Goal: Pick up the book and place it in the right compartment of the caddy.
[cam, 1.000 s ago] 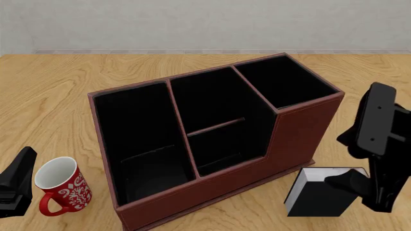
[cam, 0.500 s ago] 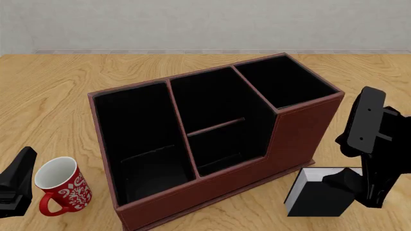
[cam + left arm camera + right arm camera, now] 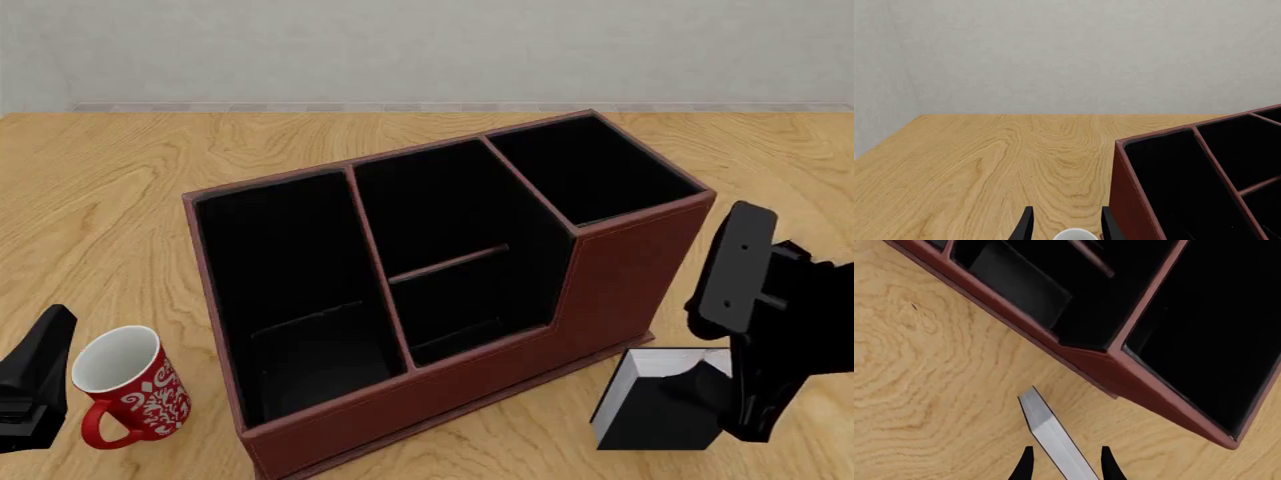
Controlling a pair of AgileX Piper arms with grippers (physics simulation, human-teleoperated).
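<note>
On the table (image 3: 120,190), just in front of the caddy's (image 3: 627,280) right end, stands the book (image 3: 654,405); black cover toward the camera, white page edges on its left side; near the caddy's base, contact not resolvable. Right gripper (image 3: 1062,460) sits over the book; in the right wrist view the two fingers straddle the white page edge (image 3: 1054,435), one on each side; gaps remain, so the pads do not clamp the covers; jaws open, set clearly wider than book thickness. Right compartment (image 3: 594,170) is open-topped, black-lined, nothing seen inside; its front wall is full height, so the book must clear that rim.

Left gripper (image 3: 1062,225) is parked well apart at the table's left, fingers spread either side of the mug (image 3: 120,395) rim, holding nothing.

Risks, as judgement: grip near one edge of the book could let it pivot or slip on lifting; too low a lift would strike the tall front wall; a tilted book could catch the narrow compartment's rim; the arm may nudge the caddy.
</note>
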